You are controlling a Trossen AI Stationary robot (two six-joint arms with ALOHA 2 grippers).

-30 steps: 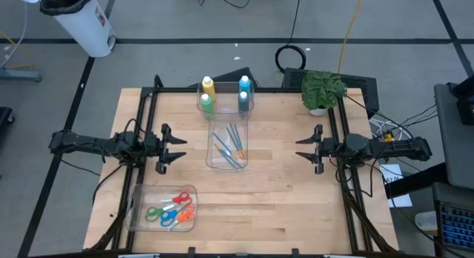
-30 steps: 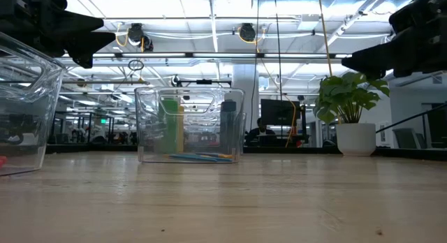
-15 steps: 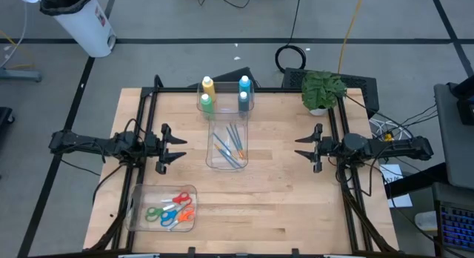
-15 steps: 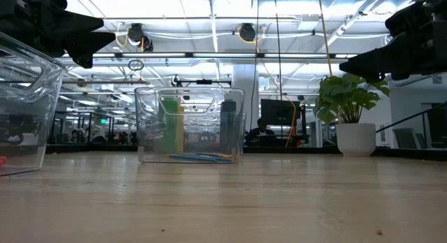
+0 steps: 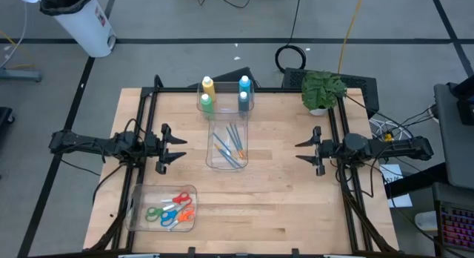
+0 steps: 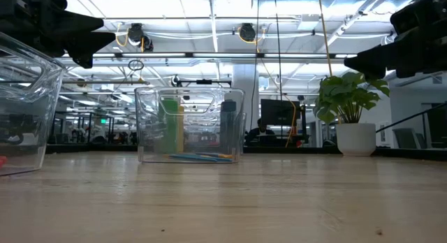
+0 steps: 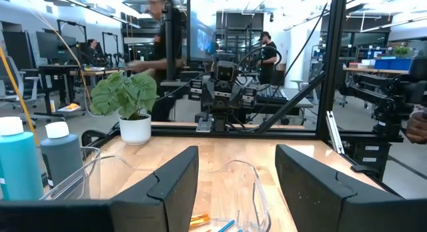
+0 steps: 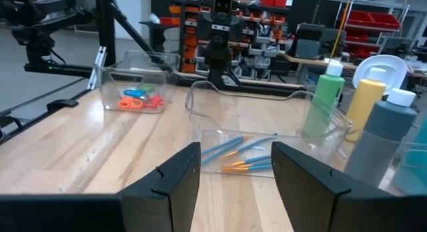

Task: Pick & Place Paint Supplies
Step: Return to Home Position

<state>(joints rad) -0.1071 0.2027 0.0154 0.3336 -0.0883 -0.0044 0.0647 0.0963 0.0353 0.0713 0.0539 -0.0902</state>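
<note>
The paint bottles stand upright in a clear bin (image 5: 226, 97) at the table's far middle: yellow (image 5: 208, 85), green (image 5: 206, 102), light blue (image 5: 244, 84) and grey-blue (image 5: 243, 99). Several thin brushes (image 5: 229, 146) with blue and orange handles lie flat in a clear tray (image 5: 215, 160) just in front of that bin. My left gripper (image 5: 176, 147) hovers open at the table's left, pointing level toward the tray, and holds nothing (image 7: 237, 185). My right gripper (image 5: 302, 147) hovers open at the table's right, facing it across the tray, also with nothing in it (image 8: 233, 179).
A clear container of scissors (image 5: 164, 209) sits near the front left corner. A potted plant (image 5: 322, 91) stands at the far right corner. Black frame rails (image 5: 144, 132) run along the table's left and right sides. Bare wood lies between the tray and the near edge.
</note>
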